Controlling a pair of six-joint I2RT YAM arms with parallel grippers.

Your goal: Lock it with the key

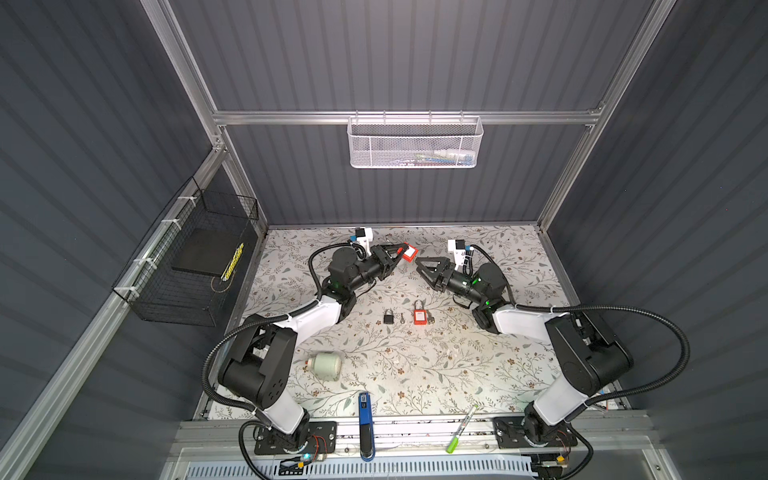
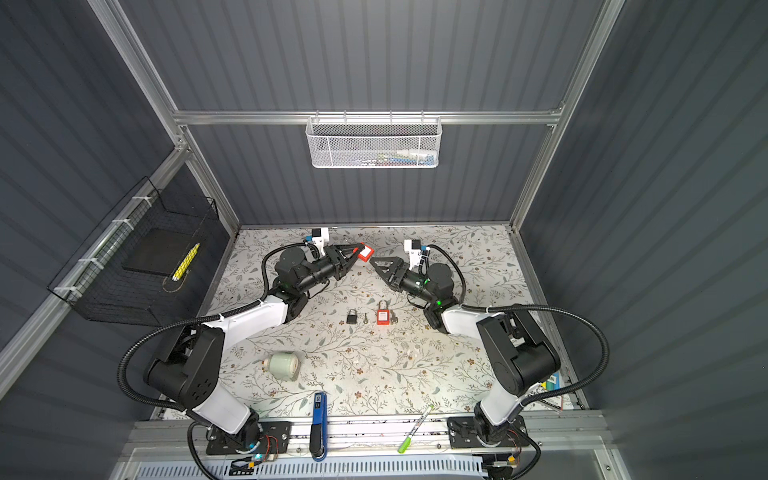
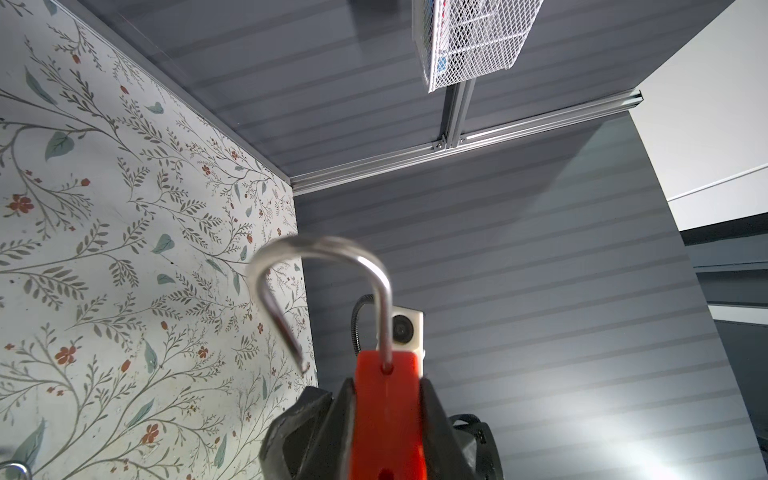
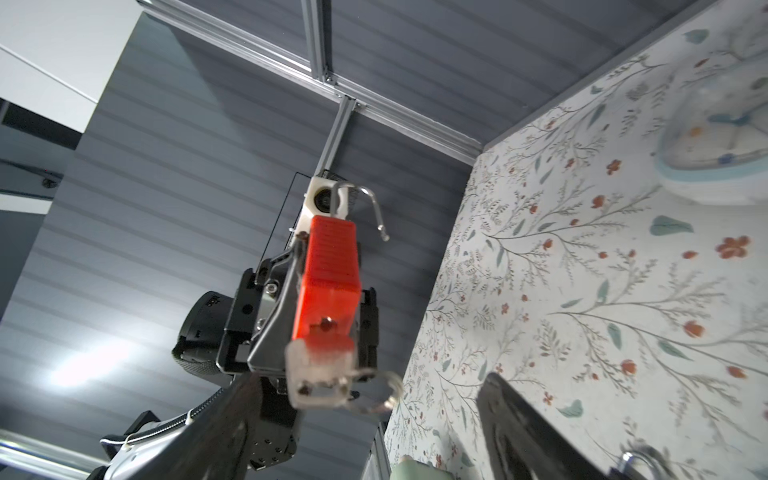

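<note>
My left gripper [image 1: 401, 252] [image 3: 387, 386] is shut on a red padlock [image 1: 409, 252] [image 2: 365, 252] [image 3: 386, 415], held up above the back of the table. Its steel shackle [image 3: 328, 249] [image 4: 365, 195] is open, one end swung free of the body. A key [image 4: 320, 374] with a pale head sticks in the bottom of the lock, and a key ring [image 4: 380, 392] hangs from it. My right gripper [image 1: 424, 273] [image 2: 379, 273] [image 4: 370, 380] stands open just right of the lock, its fingers [image 4: 519, 415] spread on either side of the key and not gripping it.
On the floral table [image 1: 457, 365] lie a second red padlock [image 1: 419, 313], a black padlock [image 1: 388, 316] and a loose key [image 1: 402, 319]. A pale green canister [image 1: 326, 365], a blue tool [image 1: 365, 424] and a green marker [image 1: 461, 428] lie nearer the front. A white mesh basket [image 1: 415, 143] hangs on the back wall.
</note>
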